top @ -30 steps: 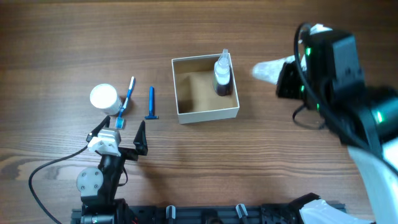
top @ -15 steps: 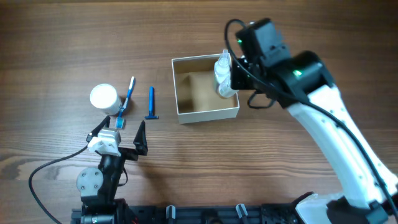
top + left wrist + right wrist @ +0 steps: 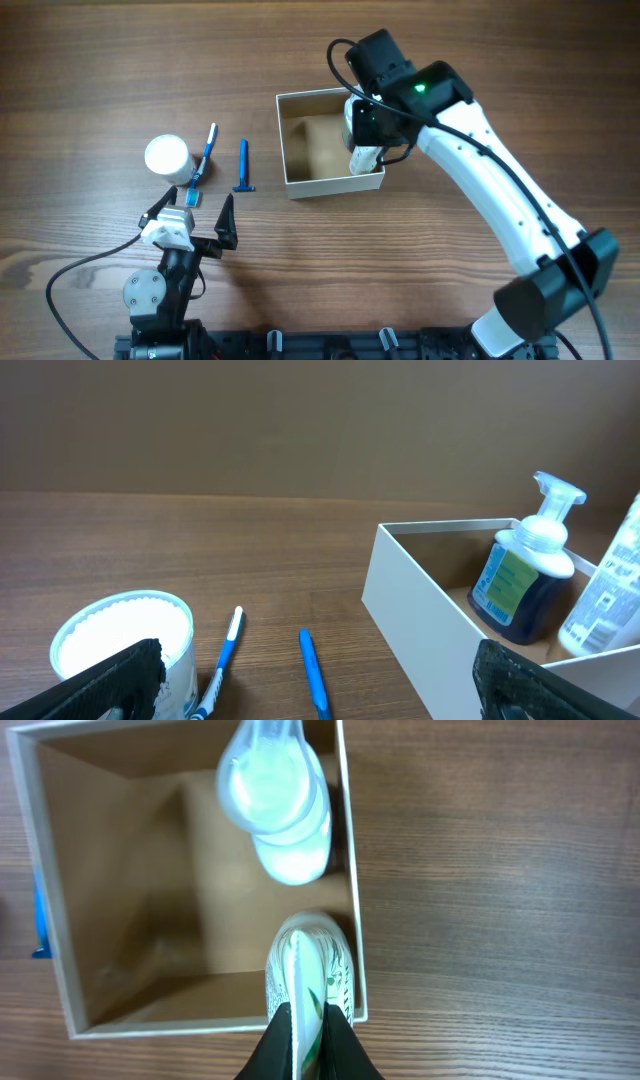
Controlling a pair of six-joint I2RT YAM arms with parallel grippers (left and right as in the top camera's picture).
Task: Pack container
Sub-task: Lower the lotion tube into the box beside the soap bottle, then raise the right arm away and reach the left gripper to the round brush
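The container (image 3: 283, 140) is a square white-walled box with a tan inside, at the table's middle; it also shows in the left wrist view (image 3: 420, 610) and the right wrist view (image 3: 130, 910). A pump bottle (image 3: 280, 810) stands in its far right corner, dark-bodied in the left wrist view (image 3: 520, 585). My right gripper (image 3: 308, 1020) is shut on a white tube with green print (image 3: 310, 965), holding it over the box's near right corner (image 3: 365, 158). My left gripper (image 3: 192, 215) is open and empty, near the table's front left.
A white round jar (image 3: 167, 157), a blue-and-white toothbrush (image 3: 205, 155) and a blue razor (image 3: 243, 165) lie left of the box, just beyond the left gripper. In the left wrist view the jar (image 3: 125, 650), toothbrush (image 3: 222, 660) and razor (image 3: 313, 670) lie between its fingers.
My right arm has swung in from the right with the tube and come down over the box's near right corner. The left arm has not moved.
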